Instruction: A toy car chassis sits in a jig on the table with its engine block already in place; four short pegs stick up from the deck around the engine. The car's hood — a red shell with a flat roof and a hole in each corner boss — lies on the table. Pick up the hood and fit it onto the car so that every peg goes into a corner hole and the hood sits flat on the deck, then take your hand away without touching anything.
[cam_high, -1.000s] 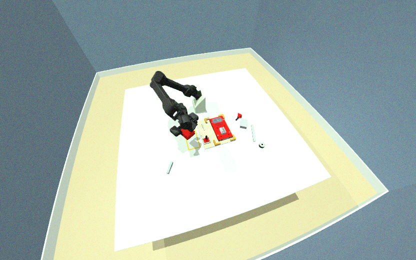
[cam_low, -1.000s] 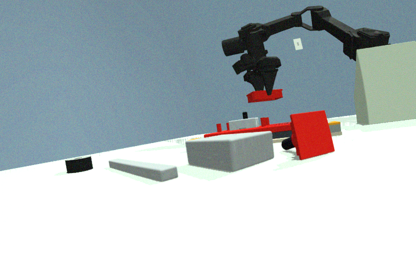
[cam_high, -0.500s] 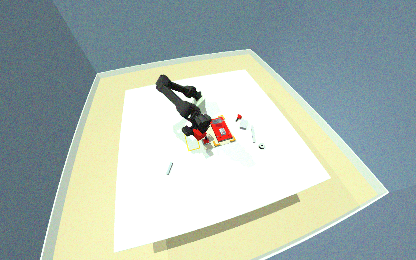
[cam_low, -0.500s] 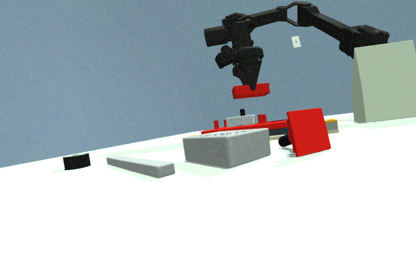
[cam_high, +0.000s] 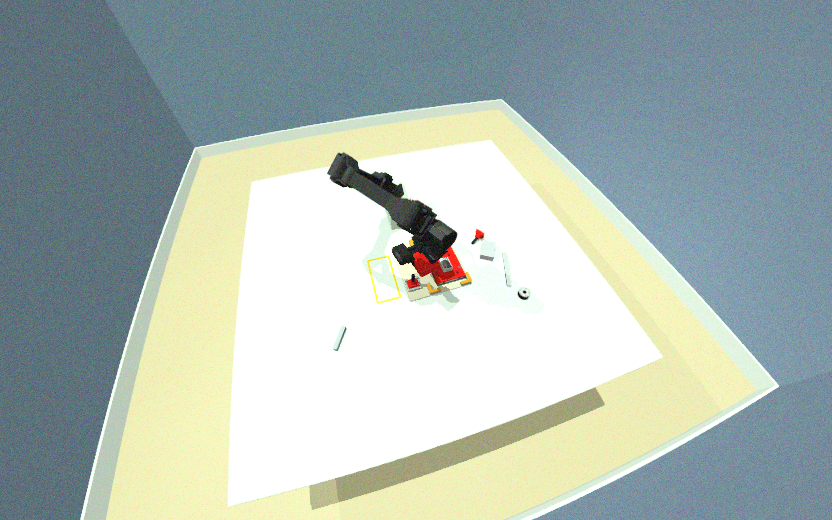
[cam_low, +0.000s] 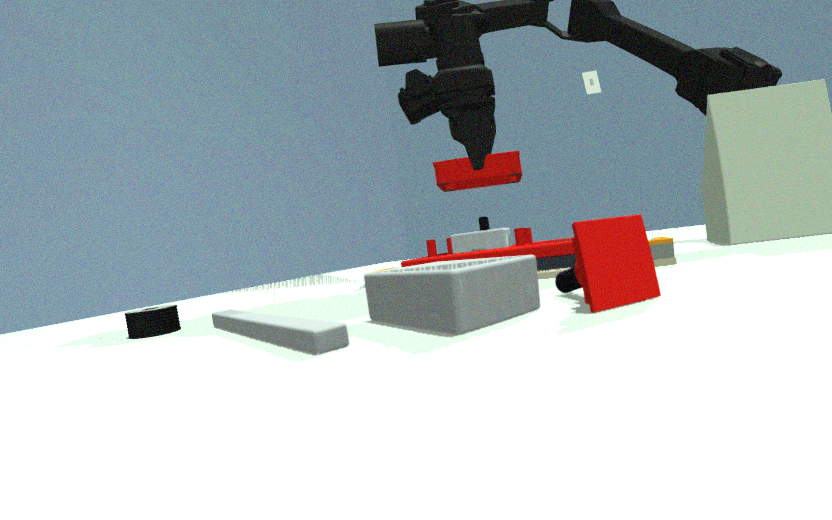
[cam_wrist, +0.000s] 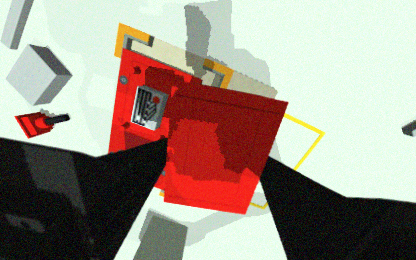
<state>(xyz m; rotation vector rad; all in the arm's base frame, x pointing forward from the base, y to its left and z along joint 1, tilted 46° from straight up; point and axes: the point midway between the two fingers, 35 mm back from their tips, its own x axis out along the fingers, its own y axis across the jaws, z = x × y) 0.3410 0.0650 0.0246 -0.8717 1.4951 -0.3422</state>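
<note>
The red hood (cam_high: 423, 264) (cam_low: 454, 175) (cam_wrist: 210, 165) is between the fingers of my gripper (cam_low: 478, 166) (cam_wrist: 215, 150), which is shut on it. The hood hangs flat side up, clearly above the deck and slightly tilted in the exterior view. The red chassis (cam_low: 549, 247) (cam_wrist: 118, 107) sits in the jig (cam_wrist: 167, 54) below. In the wrist view the hood covers the chassis's right part, beside the grey engine block (cam_high: 446, 264) (cam_low: 480, 239) (cam_wrist: 148, 107). Some pegs show, including two pegs (cam_low: 431, 247) at the left in the exterior view. The hood's corner holes are hidden.
A grey box (cam_high: 487, 250) (cam_low: 454, 300) (cam_wrist: 32, 75), a grey bar (cam_high: 506, 268) (cam_low: 279, 329), a black wheel (cam_high: 523, 293) (cam_low: 152, 321) and a red piece with a black stem (cam_high: 479, 233) (cam_low: 616, 263) lie beside the jig. A yellow outline (cam_high: 373, 281) is on its other side.
</note>
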